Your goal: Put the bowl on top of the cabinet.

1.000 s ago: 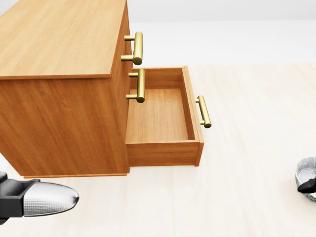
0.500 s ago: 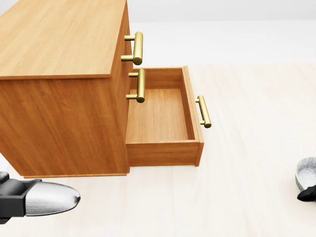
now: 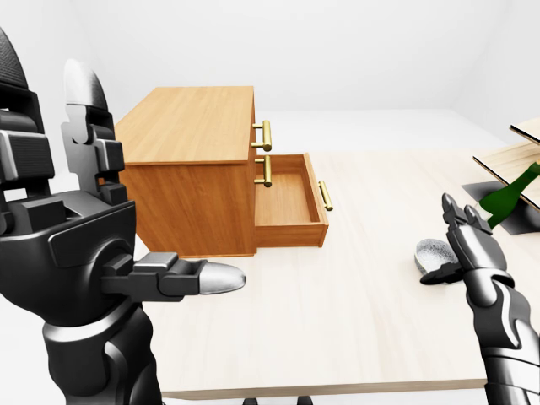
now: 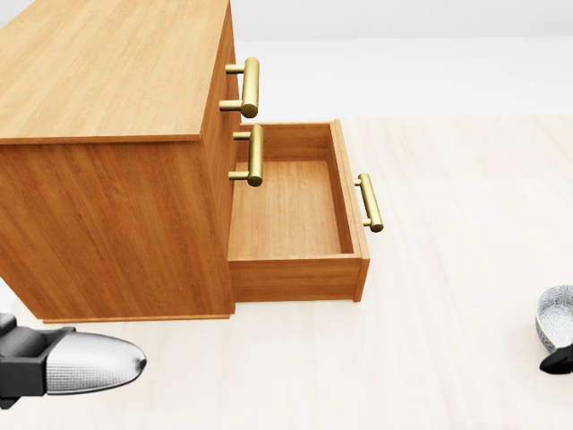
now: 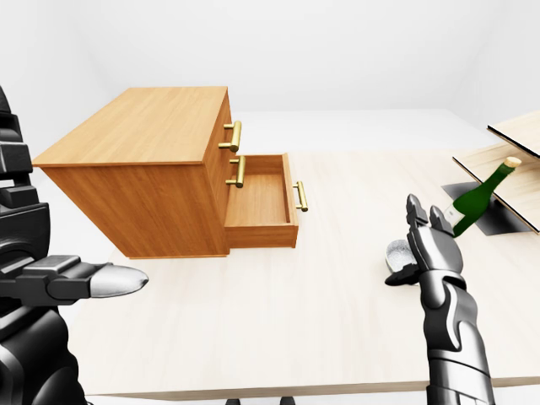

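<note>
Two hands show in my eye views. My left hand (image 3: 84, 228), fingers spread, holds nothing, left of the cabinet (image 3: 190, 126) with its lowest drawer (image 4: 286, 210) open. Further right, the bowl (image 3: 429, 251) sits on the bench (image 3: 337, 312), my right hand (image 3: 468, 240) spread just beside it; contact I cannot tell. Only the eye views show the green bottle (image 5: 477, 196); the head view crops the bowl.
</note>
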Robot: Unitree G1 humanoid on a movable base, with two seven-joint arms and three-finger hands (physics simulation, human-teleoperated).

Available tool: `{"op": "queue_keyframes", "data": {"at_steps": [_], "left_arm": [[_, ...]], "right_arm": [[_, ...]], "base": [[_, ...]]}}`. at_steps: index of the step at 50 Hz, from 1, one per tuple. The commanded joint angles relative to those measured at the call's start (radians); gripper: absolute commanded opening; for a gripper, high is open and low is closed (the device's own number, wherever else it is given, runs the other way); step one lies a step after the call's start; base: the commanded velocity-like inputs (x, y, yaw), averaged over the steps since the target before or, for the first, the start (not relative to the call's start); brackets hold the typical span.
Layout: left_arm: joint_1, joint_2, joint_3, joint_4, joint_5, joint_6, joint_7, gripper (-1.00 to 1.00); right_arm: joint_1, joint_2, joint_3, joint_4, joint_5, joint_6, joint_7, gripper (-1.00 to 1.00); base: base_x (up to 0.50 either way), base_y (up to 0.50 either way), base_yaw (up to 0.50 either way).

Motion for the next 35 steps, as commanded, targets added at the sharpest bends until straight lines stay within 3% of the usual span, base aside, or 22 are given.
{"op": "queue_keyframes", "data": {"at_steps": [1, 35], "left_arm": [[0.003, -0.001, -0.003, 0.002, 0.002, 0.0, -0.001, 1.0], [0.008, -0.003, -0.007, 0.003, 0.007, 0.0, -0.003, 1.0]], "right_arm": [[-0.007, -0.01, 0.013, 0.049, -0.01, 0.0, -0.028, 1.0], [-0.032, -0.032, 0.067, 0.212, -0.042, 0.0, -0.128, 1.0]], "base": [[0.0, 0.0, 0.0], [0.0, 0.0, 0.0]]}}
